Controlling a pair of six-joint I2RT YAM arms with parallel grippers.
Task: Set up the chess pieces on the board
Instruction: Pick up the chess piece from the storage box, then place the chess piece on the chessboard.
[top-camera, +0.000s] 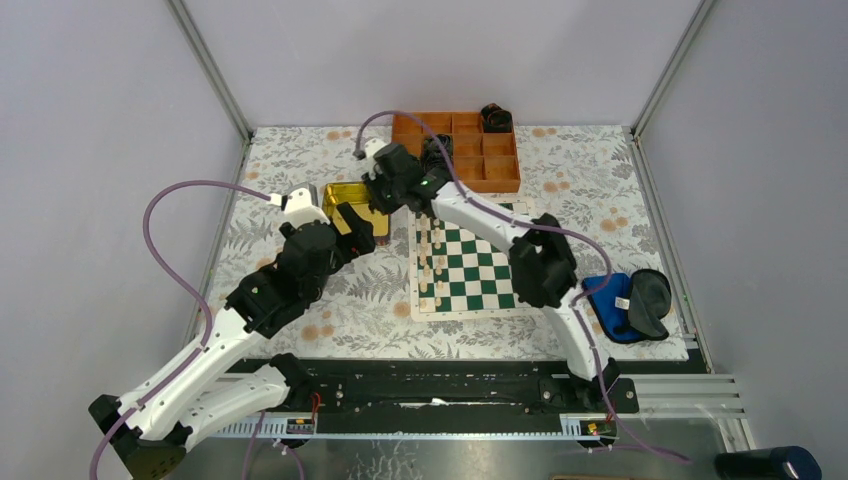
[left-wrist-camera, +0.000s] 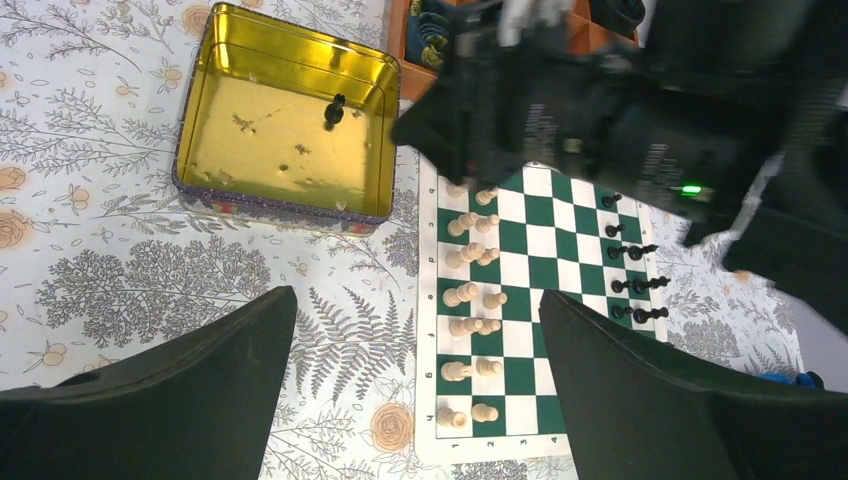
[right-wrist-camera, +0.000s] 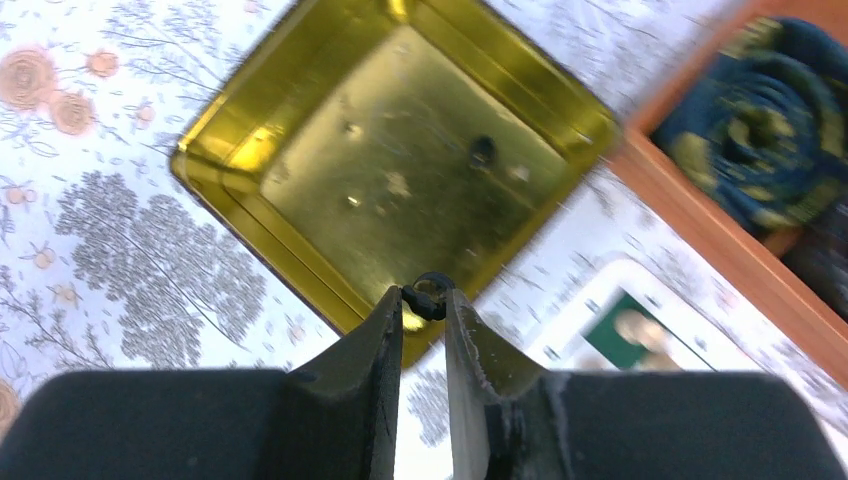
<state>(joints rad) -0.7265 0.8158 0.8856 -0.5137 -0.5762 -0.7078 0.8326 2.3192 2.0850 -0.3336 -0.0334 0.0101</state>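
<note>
top view: both arms are crowding the yellow tin (top-camera: 345, 195), which is sitting on the tabletop just left of the board (top-camera: 490, 285). the right gripper (top-camera: 380, 198) is hanging over the tin's board-side edge and the left gripper (top-camera: 352, 228) is hovering at its near edge. left wrist view: the left gripper's fingers are standing wide apart with nothing between them. a lone black piece (left-wrist-camera: 334, 110) is sitting in the tin's far right corner, and i can't tell if it's standing or lying. cream pieces (left-wrist-camera: 465, 295) are lining the board's left columns, with black ones along the right. right wrist view: the right gripper is pinching a tiny black piece (right-wrist-camera: 434, 287) at the very fingertips, over the tin's rim. the board's corner is showing down-right of it, so i'm guessing the carry is heading that way. the held piece's long axis is too small and blurry to call.
</note>
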